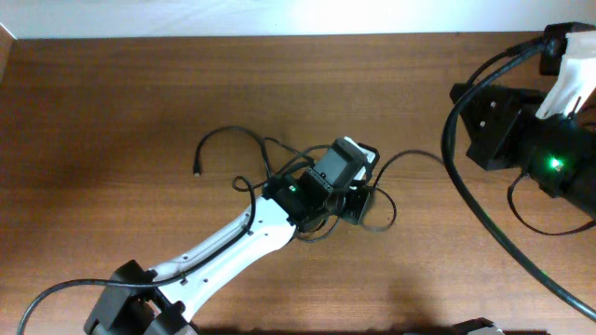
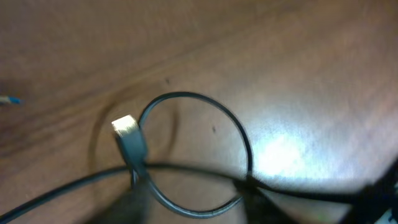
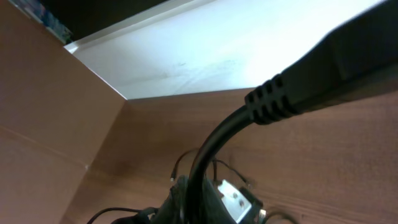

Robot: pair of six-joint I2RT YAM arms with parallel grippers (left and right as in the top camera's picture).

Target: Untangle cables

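Wooden table (image 1: 112,112) mostly bare left and front; white wall strip (image 1: 279,17) along far edge; wooden side panel (image 3: 50,124) closes one side in right wrist view; wide open room left of centre, tighter on the right where the right arm sits; cables (image 1: 199,158) bunched mid-table, one strand arcing out left to a small plug end (image 1: 197,172), another thin strand (image 1: 414,156) trailing right toward the right arm; left gripper (image 1: 354,200) reaches in from the front-left corner and hangs right over the bunch, fingers lost among the dark cords, half open and closing, cannot tell whether it grips anything; left wrist view shows a cable loop (image 2: 245,140) lying flat on the wood with a metal-tipped connector (image 2: 127,134) crossing another strand; right gripper (image 1: 489,121) parked near the right edge, well apart from the bunch, touching no cord, opening unreadable; right wrist view mostly blocked by a thick arm cable (image 3: 211,149).
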